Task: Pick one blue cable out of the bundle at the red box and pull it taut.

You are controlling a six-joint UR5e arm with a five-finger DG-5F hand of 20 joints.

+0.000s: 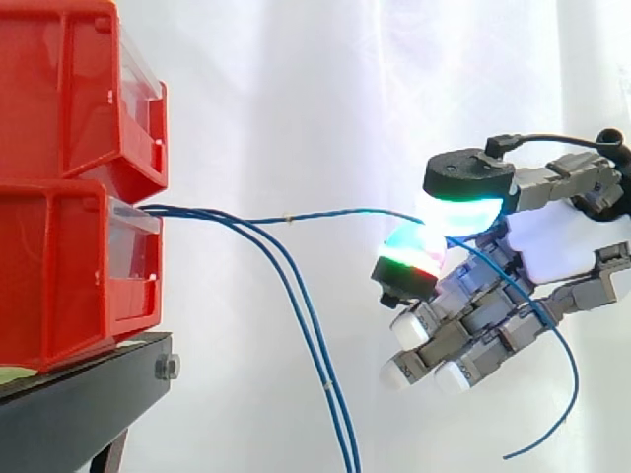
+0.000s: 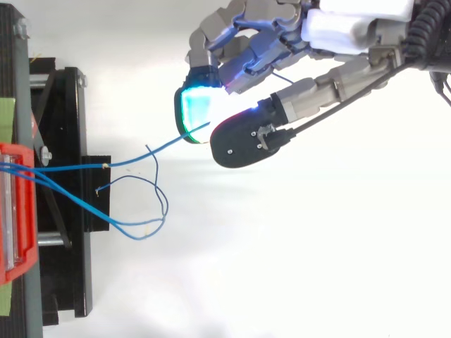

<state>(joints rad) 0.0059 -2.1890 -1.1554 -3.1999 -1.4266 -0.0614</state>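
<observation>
Hand (image 1: 552,246), frame right, pinches one blue cable (image 1: 325,214) from the red box (image 1: 59,266); picked, seemingly not quite taut.

Bins (image 1: 69,187) sit stacked on the stand (image 1: 89,386), left — from the lower, a cable (image 1: 325,213) runs right to the fingers (image 1: 410,258).

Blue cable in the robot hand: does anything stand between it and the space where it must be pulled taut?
Nothing visible does. The pinched blue cable runs free from the lower red bin to the robot hand; two other blue cables hang below it.
</observation>
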